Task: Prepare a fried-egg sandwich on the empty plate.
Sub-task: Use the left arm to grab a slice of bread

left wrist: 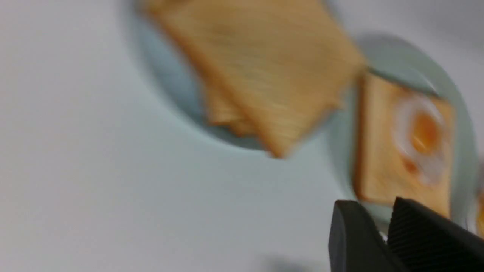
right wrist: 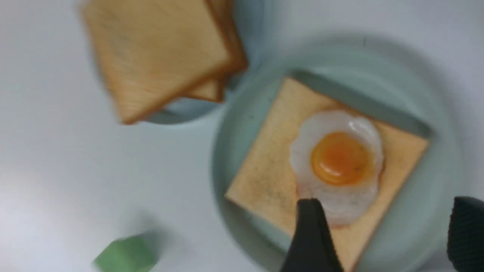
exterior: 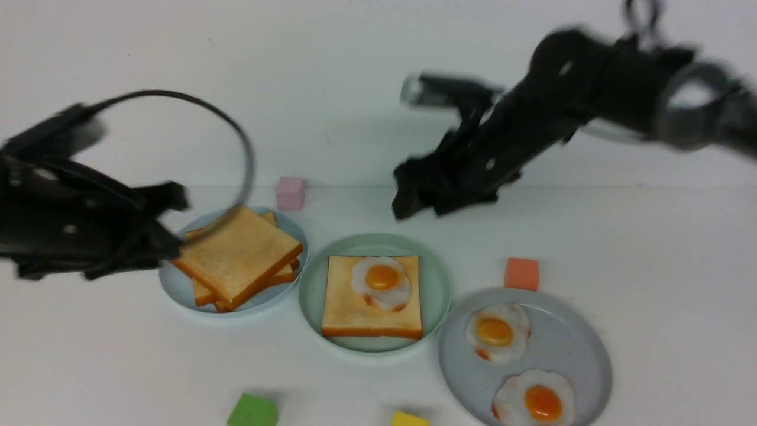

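Note:
The plate, pale mint-green [exterior: 310, 296], sits mid-table and holds one toast slice [exterior: 355, 305] with a fried egg [exterior: 381, 281] on it. In the right wrist view my right gripper [right wrist: 385, 202] hangs over that egg [right wrist: 340, 158] and toast [right wrist: 264, 177]. Its jaws are wide open and empty. In the front view it [exterior: 423, 208] is raised behind the plate. My left gripper [exterior: 174, 225] is at the left edge of a stack of toast slices [exterior: 239, 254]. Its fingertips [left wrist: 344, 211] stand slightly apart with nothing between them.
The toast stack lies on a pale blue plate [exterior: 171, 284]. A grey plate [exterior: 573, 349] at front right carries two more fried eggs [exterior: 497, 331] [exterior: 535, 399]. Cubes stand around: pink [exterior: 290, 192], orange [exterior: 521, 273], green [exterior: 253, 411], yellow [exterior: 408, 420].

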